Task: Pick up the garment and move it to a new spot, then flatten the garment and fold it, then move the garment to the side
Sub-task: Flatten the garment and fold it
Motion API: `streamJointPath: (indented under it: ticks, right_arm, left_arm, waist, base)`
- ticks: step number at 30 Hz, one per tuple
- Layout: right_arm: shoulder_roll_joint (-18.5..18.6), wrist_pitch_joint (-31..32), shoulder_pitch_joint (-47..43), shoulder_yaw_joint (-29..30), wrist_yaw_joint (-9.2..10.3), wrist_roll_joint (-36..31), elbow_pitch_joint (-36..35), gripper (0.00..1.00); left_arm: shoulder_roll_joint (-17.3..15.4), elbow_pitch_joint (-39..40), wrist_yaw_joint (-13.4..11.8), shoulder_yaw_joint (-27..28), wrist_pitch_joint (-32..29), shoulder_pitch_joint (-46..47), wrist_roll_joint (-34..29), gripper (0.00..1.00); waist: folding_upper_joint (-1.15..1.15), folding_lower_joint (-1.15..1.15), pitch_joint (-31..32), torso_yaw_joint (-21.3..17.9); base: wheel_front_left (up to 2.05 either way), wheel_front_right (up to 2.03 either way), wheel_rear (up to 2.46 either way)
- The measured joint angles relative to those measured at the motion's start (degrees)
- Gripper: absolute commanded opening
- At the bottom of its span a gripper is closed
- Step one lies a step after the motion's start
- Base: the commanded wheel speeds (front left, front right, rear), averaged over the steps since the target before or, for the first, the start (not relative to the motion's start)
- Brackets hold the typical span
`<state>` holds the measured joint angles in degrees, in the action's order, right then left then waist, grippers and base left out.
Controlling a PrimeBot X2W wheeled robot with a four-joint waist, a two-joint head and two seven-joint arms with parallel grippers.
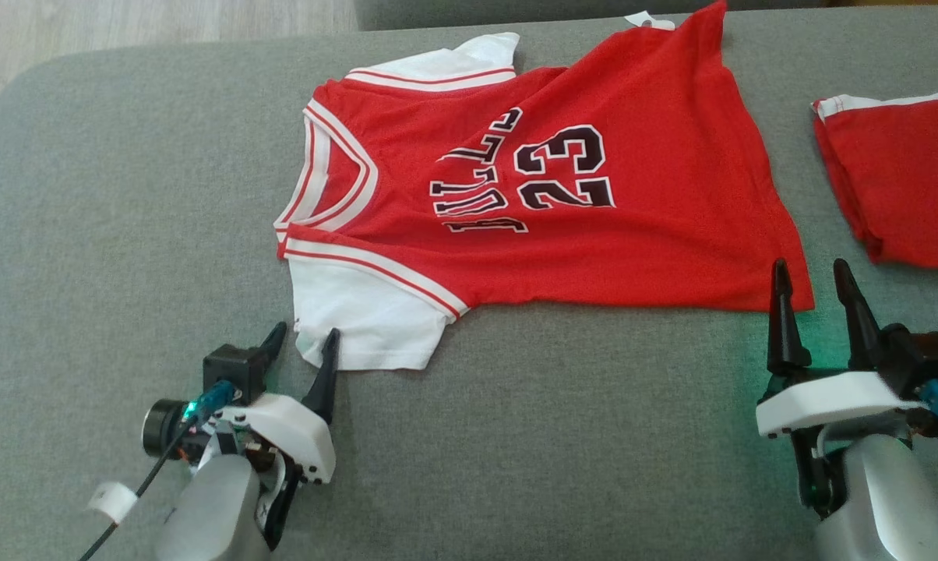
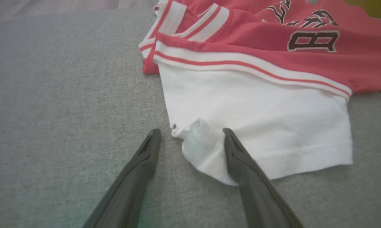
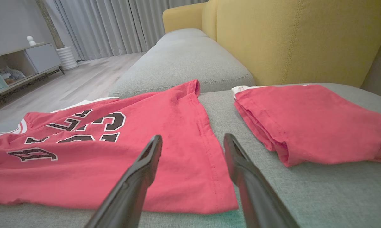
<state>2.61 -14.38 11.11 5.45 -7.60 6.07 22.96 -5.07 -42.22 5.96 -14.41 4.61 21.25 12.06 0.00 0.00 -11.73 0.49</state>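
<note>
The garment (image 1: 562, 234), thought soft and light, is laid flat on the grey cushion (image 1: 126, 234). The left gripper (image 1: 307, 333) is held wide at its white sleeve (image 1: 360, 327), the right gripper (image 1: 810, 269) wide at its hem corner (image 1: 749, 296); it should be pinched there.

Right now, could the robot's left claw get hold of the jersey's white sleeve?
Probably yes: the left gripper is open, the curled corner of the white sleeve lies between its fingers, and nothing blocks it.
</note>
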Motion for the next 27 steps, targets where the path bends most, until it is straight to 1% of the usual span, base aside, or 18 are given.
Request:
streamJointPath:
  ticks: [2, 6, 7, 8, 9, 12, 16, 19, 24, 27]
  right_arm:
    - [0.0, 0.0, 0.1, 0.0, 0.0, 0.0, 0.0, 1.0]
    - [0.0, 0.0, 0.1, 0.1, 0.0, 0.0, 0.1, 1.0]
    - [0.0, 0.0, 0.1, 0.2, 0.0, 0.0, 0.1, 1.0]
    - [0.0, 0.0, 0.1, 0.2, 0.0, 0.0, 0.3, 1.0]
    - [0.0, 0.0, 0.1, 0.2, 0.0, 0.0, 0.7, 1.0]
    - [0.0, 0.0, 0.1, 0.4, 0.0, -0.1, 2.4, 1.0]
    - [0.0, 0.0, 0.1, 2.0, 0.0, -1.2, 5.3, 1.0]
    - [0.0, 0.3, 0.1, 3.8, 0.0, -2.3, 7.3, 1.0]
    - [0.0, 1.9, 0.4, 7.6, 0.0, -4.5, 10.7, 1.0]
    - [0.0, 2.4, 1.7, 9.0, 0.01, -4.7, 13.1, 1.0]
  left_arm:
    - [0.0, -0.5, -0.4, 0.0, 0.0, 0.2, 0.0, 1.0]
    - [0.0, -1.8, -0.4, -0.3, -0.5, 1.2, 0.1, 1.0]
    - [0.0, -1.9, -0.4, -0.3, -0.7, 1.3, 0.1, 0.63]
    - [0.0, -2.1, -0.4, -0.4, -1.0, 1.4, 0.1, 0.38]
    - [0.0, -2.2, -0.4, -0.5, -1.1, 1.5, 0.4, 0.0]
    - [0.1, -2.3, -0.2, -0.6, -0.9, 1.6, 0.8, 0.0]
    - [0.1, -1.3, -0.2, -0.3, 1.8, 1.0, 2.3, 0.0]
    - [0.4, 0.8, 0.0, 0.1, 3.9, 0.4, 4.4, 0.0]
    - [0.3, 5.9, 0.3, -0.3, 6.7, -0.2, 4.6, 0.0]
    - [0.3, 9.0, 0.6, -0.5, 7.7, -0.7, 4.6, 0.0]
  waist:
    - [0.0, 0.0, -0.1, -0.1]
    - [0.0, 0.0, -0.1, -0.1]
    - [0.0, 0.0, 0.0, -0.1]
    - [0.0, 0.0, 0.1, 0.0]
    - [0.0, 0.0, 0.2, 0.0]
    - [0.0, 0.0, 0.7, 0.0]
    - [0.0, 0.0, 1.5, 0.0]
    - [0.0, 0.0, 2.1, 0.3]
    - [0.0, 0.0, 2.5, 1.4]
    - [0.0, 0.0, 2.7, 2.3]
  base:
    - [0.0, 0.0, 0.0]
    - [0.0, 0.0, 0.0]
    - [0.0, 0.0, 0.0]
    - [0.0, 0.0, 0.0]
    - [0.0, 0.0, 0.0]
    - [0.0, 0.0, 0.0]
    - [0.0, 0.0, 0.0]
    - [0.0, 0.0, 0.0]
    - [0.0, 0.0, 0.0]
    - [0.0, 0.0, 0.0]
